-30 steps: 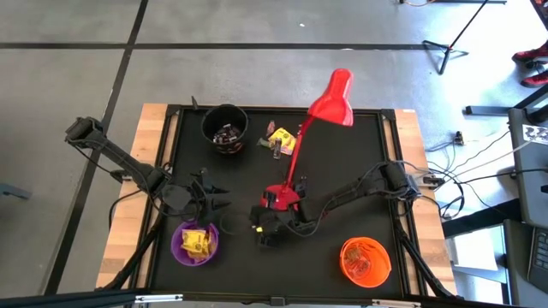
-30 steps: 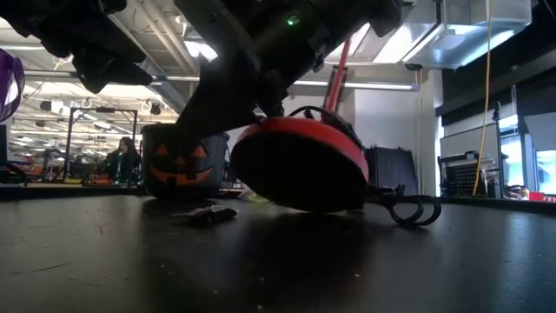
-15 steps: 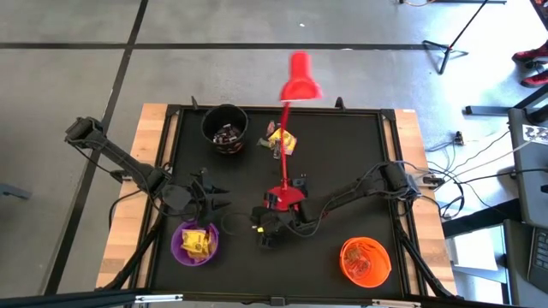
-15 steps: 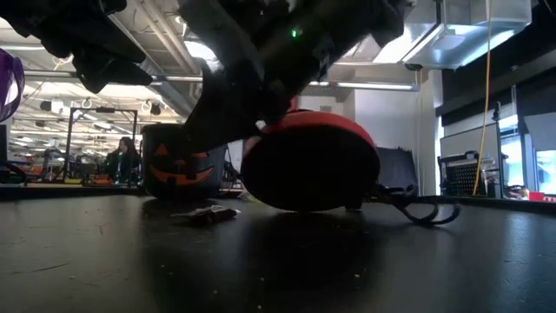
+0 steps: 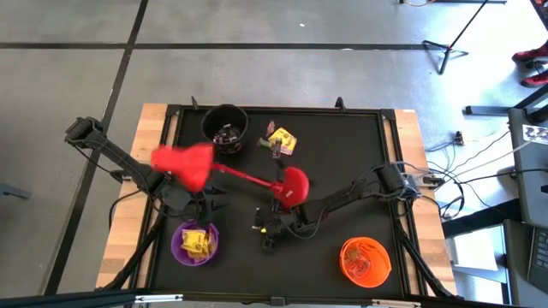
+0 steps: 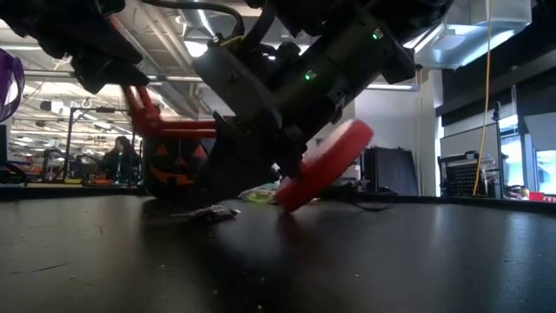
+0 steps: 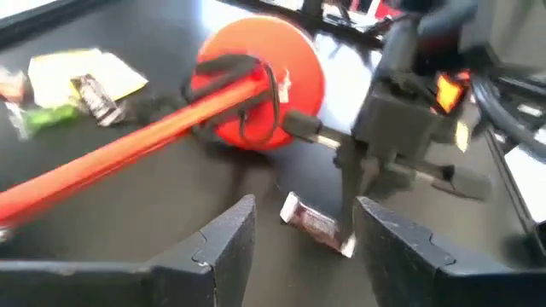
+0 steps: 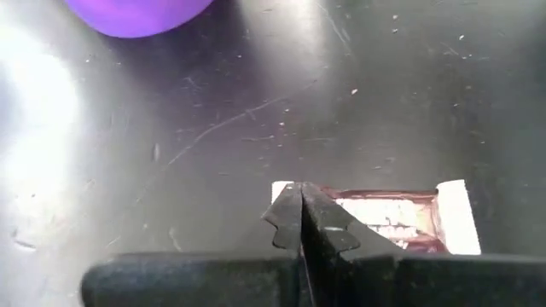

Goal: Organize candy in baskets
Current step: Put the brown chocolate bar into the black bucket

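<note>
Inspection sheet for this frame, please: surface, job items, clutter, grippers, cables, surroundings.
Surface: black mat on a wooden table.
Job's things: black bucket holds dark candy; purple bucket holds yellow candy; orange bucket near the right arm's side; loose candy pile beside the black bucket; one silvery candy on the mat between the grippers.
Clutter: red desk lamp tipped over, its base tilted off the mat, its shade over the left arm.
Grippers: left gripper open, raised well above the level of the silvery candy; right gripper shut, at that candy's edge.
Cables: bundle along the right arm.
Surroundings: grey floor; a person far behind in the low view.
</note>
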